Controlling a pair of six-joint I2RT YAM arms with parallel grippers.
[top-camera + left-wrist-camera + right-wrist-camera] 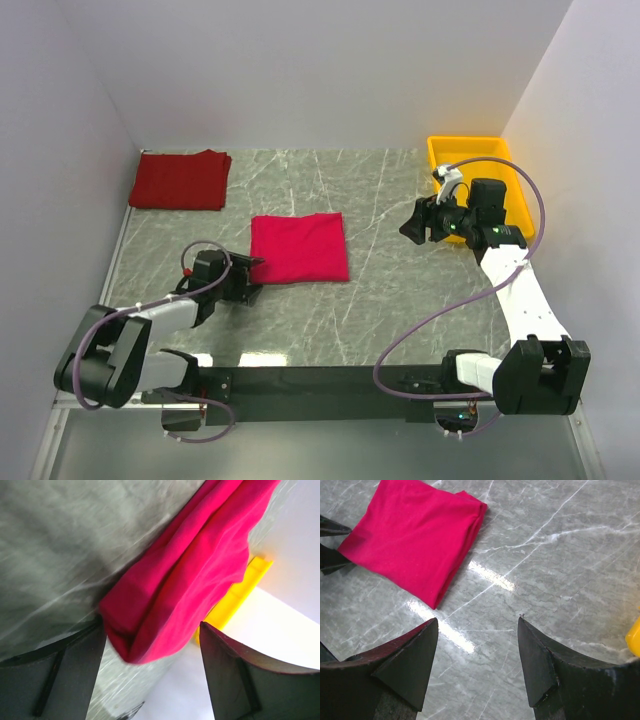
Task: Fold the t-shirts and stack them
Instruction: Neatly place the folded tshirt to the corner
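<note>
- We are finding the crimson t-shirt (pixel 298 248) lying folded into a neat square at the middle of the bench (pixel 380 300), so its folding looks finished to us and stacking is what is left
- The darker red t-shirt (pixel 180 180) is lying folded at the far left corner, well apart from the crimson one; we are judging it to be the base of the stack
- The left hand (pixel 250 272) is sitting low at the crimson square's near left corner with its fingers (pixel 65 670) spread apart; in its wrist view the folded corner is poking in between them without being pinched, which we are reading as lining up a grip through all the layers
- The right hand (pixel 415 225) is hanging above bare bench beside the yellow tray (pixel 468 142), fingers wide apart and gripping nothing; we are taking this as keeping out of the left arm's way
- We are expecting a one-corner lift to risk the fold falling open
</note>
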